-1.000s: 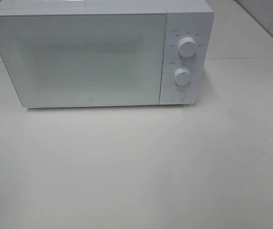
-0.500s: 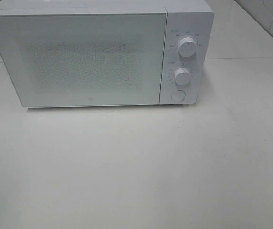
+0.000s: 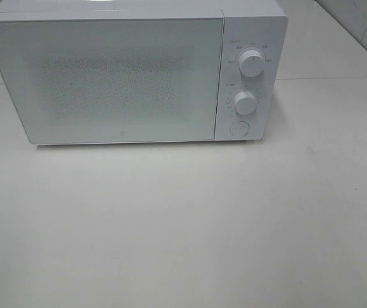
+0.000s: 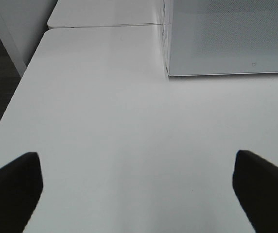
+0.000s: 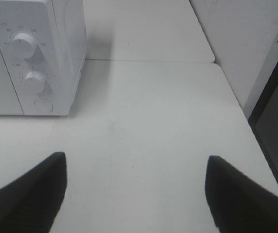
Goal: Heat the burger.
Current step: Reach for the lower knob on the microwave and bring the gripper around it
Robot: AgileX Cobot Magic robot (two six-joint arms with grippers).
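On the desk [image 3: 183, 224], rear centre: one white microwave [image 3: 119, 77], door [image 3: 106, 80] closed, frosted and speckled, contents not readable through it. Control panel at the door's right: upper knob [image 3: 251, 64], lower knob [image 3: 245, 102], round button [image 3: 238, 128] beneath.

Item: burger. Location: not in view from any camera. It does not lie on the visible stretch of desk in front of the microwave or to either side. Whether it sits behind the closed door cannot be told.

Handling, as a judgement only: light, soft and compressible, with stacked layers likely to slide apart and a bun that dents under pressure. Best taken across the sides of the stack with the jaws wide, closing only until it is steady, then carried level and slowly. A pinch on the top bun alone would likely lift it off the filling.

Item: left gripper [image 4: 136, 162]. Jaws spread wide, nothing between them, hovering over bare desk near the microwave's front left corner.

Item: right gripper [image 5: 135, 166]. Jaws well apart, nothing held, over bare desk on the control-panel side.

Change against the earlier frames: none visible. The microwave, door and both knobs stand as they did in the high view, and neither arm has entered it.
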